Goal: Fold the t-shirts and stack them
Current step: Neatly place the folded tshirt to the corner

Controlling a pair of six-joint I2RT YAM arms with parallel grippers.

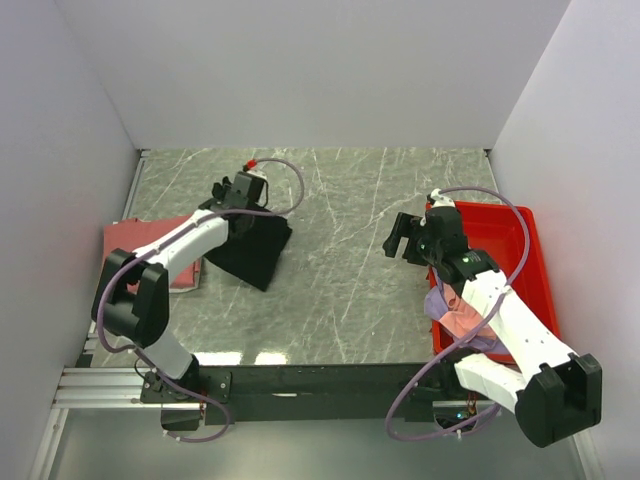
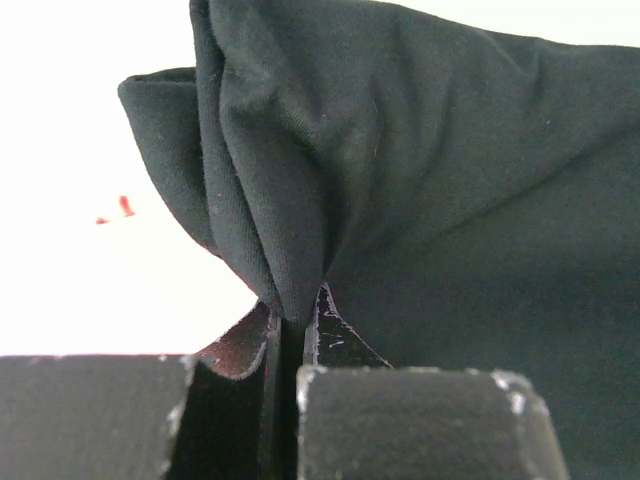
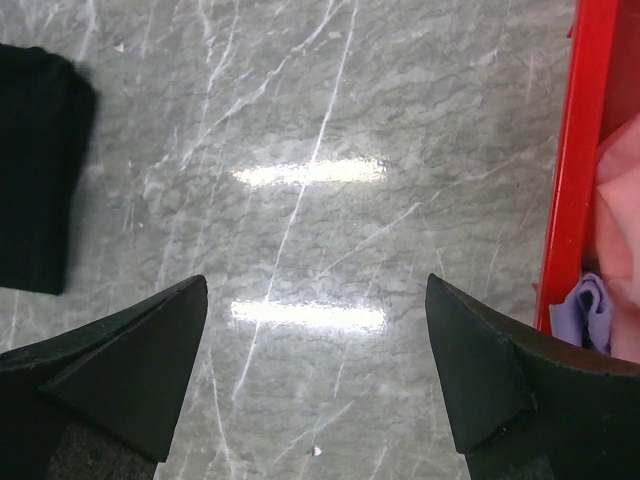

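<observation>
The table [image 1: 350, 290] is grey stone-patterned with white veins, and lamp glare lies in bright bars across it. Plain white walls [image 1: 320, 70] close it in at the back and on both sides.

The left gripper [image 1: 243, 195] is at the back left of the table, clenched on a bunched fold of the black t-shirt [image 1: 255, 250]. In the left wrist view the jaws of this gripper [image 2: 297, 322] meet on the cloth [image 2: 450, 200], which rises and spreads above them. From above, the shirt hangs from the gripper toward the near side. Its lower edge seems to rest on the table, though that view does not settle it.

A salmon-red t-shirt [image 1: 140, 245] lies flat at the table's left edge, partly under the left arm [image 1: 180, 245].

The right gripper [image 1: 400, 238] hangs over bare table with its fingers [image 3: 150, 340] spread wide and gripping nothing. The black shirt [image 3: 35, 170] is well to its left. Just to its right is the red bin [image 1: 510, 250], its wall [image 3: 570, 150] beside the right finger. A pink t-shirt [image 1: 462, 320] and a lavender t-shirt [image 1: 438, 300] lie crumpled at the bin's near end, partly hidden by the right arm [image 1: 500, 310].
</observation>
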